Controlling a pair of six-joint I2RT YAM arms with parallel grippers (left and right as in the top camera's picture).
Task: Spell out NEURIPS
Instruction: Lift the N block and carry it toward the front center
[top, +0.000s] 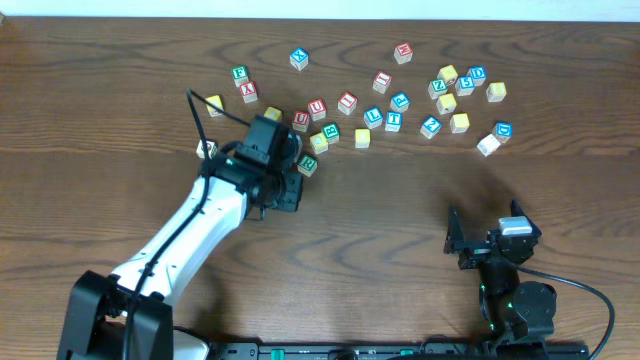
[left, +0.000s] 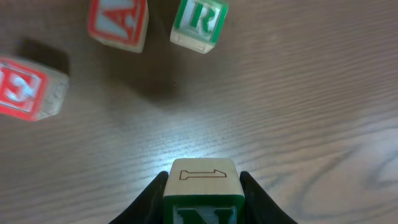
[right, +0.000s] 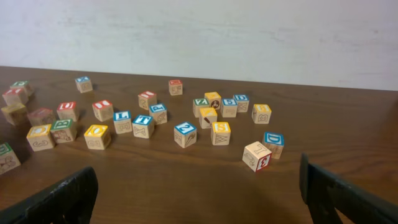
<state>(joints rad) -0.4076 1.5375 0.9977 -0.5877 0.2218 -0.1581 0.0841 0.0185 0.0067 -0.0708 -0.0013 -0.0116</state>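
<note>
The pale wooden cube with a green N face (left: 202, 177) sits clamped between the two dark fingers (left: 146, 205) of the left end effector (left: 203, 194), which is closed on its side faces. The cube is square-edged with lightly rounded corners; its top face is bare, smooth wood carrying a thin outlined numeral 1, and the green N face is turned toward the wrist camera. It is well above the worktop (left: 298, 112), a dark brown board with fine, streaky grain.

Ahead of the held cube and well apart from it, a green-framed wooden cube lettered R (left: 199, 23) lies slightly turned, just beside a red-framed wooden cube lettered A (left: 118, 22). Farther left is a red-faced wooden cube that reads like an E (left: 28, 87), tilted out of line with the other two.

From overhead, the white left arm (top: 185, 235) reaches up from the near left edge toward a loose scatter of small letter cubes (top: 395, 120) with blue, red, yellow and green faces.

The right end effector (right: 199, 199) hangs near the front right, its black fingers spread wide with nothing between them, well away from the cubes
</note>
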